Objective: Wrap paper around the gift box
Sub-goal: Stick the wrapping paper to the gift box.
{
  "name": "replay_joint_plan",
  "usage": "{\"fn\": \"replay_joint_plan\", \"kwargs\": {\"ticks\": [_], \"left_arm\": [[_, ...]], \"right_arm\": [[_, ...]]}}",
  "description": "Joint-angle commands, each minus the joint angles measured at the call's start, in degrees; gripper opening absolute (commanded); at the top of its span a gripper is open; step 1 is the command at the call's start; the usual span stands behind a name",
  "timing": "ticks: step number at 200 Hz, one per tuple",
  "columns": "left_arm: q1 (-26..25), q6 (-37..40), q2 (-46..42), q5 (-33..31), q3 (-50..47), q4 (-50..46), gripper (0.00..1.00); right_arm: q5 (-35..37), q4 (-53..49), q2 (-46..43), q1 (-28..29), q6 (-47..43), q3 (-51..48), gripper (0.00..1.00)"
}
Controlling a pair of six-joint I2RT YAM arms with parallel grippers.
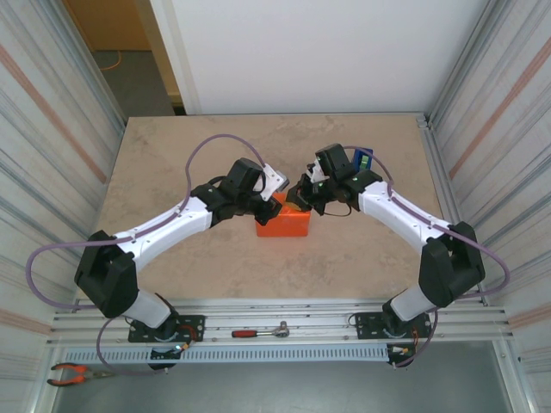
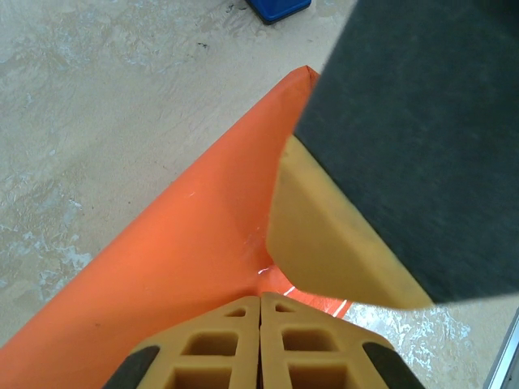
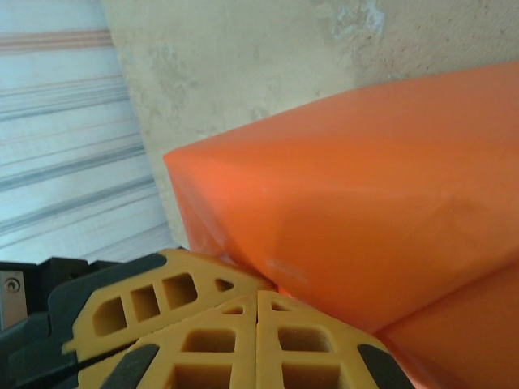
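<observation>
The gift box sits mid-table as a low orange block with the orange paper over it. A flap of that paper rises to a peak at its far end. My left gripper is shut, its tips touching the crease of the paper, and I see nothing between the jaws. My right gripper is shut too, its tips pressed against the paper-covered side of the gift box. The two grippers meet tip to tip over the box's far end. One right finger lies on the paper in the left wrist view.
A blue tape dispenser stands behind the right gripper, and its edge is seen from the left wrist. Striped cloth curtains close in both sides. A red-handled tool and pliers lie on the near rails.
</observation>
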Motion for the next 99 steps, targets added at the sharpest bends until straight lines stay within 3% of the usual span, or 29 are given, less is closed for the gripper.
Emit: {"fn": "replay_joint_plan", "kwargs": {"ticks": [1,99], "left_arm": [[-0.42,-0.18,1.81,1.36,-2.18,-4.47,0.09],[-0.51,-0.12,1.89,1.46,-2.28,-4.45,0.09]], "right_arm": [[-1.07,-2.20,-1.75,0.86,-1.76,-1.64,0.00],[-0.67,-2.49,-4.23,2.43,-2.45,-5.17,0.00]]}}
